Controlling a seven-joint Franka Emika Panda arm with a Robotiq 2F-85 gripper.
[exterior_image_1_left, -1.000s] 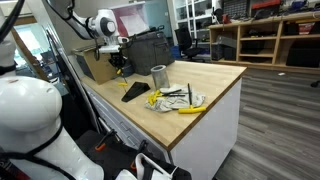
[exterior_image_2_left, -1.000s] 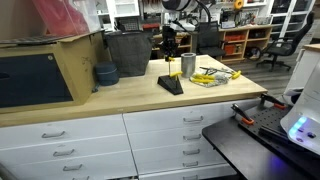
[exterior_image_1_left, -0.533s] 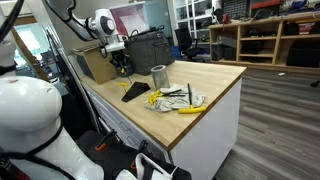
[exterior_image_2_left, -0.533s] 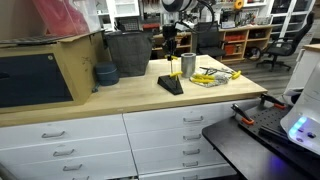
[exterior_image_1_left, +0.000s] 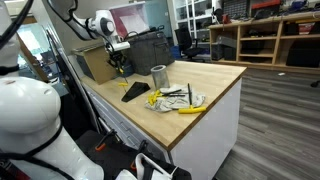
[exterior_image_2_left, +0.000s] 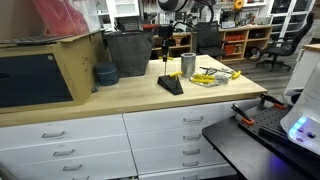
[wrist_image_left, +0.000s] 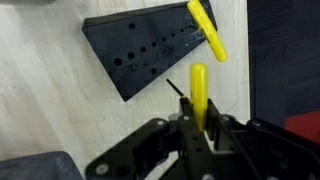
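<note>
While the arm hangs over the bench in an exterior view, gripper: clamped on a yellow-handled screwdriver, up in free air behind the black tool block.
Tool block, same view: lies flat close to the counter edge on the near long side, a little apart from the metal cup.
Crowded side: a black bin and a cardboard box stand close behind the arm.
Open side: bare wood runs past a cloth with tools to the counter's end corner.

Gripper in an exterior view: well above the wood, the screwdriver hanging straight down from it.
Tool block: almost directly beneath, with clear air between it and the screwdriver.
Neighbours: the metal cup is just beside the block; the cloth with tools lies beyond it, towards the counter's end.
Back edge: the black bin and a blue bowl sit by the wall side.
Front edge: a broad strip of bare counter stays free along the drawers.

Wrist view, gripper: jaws narrow, pinching the screwdriver, whose yellow handle pokes out past the fingertips.
Tool block: lies at a slant, rows of holes showing; the held handle's end sits just off its lower long edge.
Second screwdriver: its yellow handle rests at the block's far corner.
Edge: the counter ends close beside the held tool, dark floor beyond.
</note>
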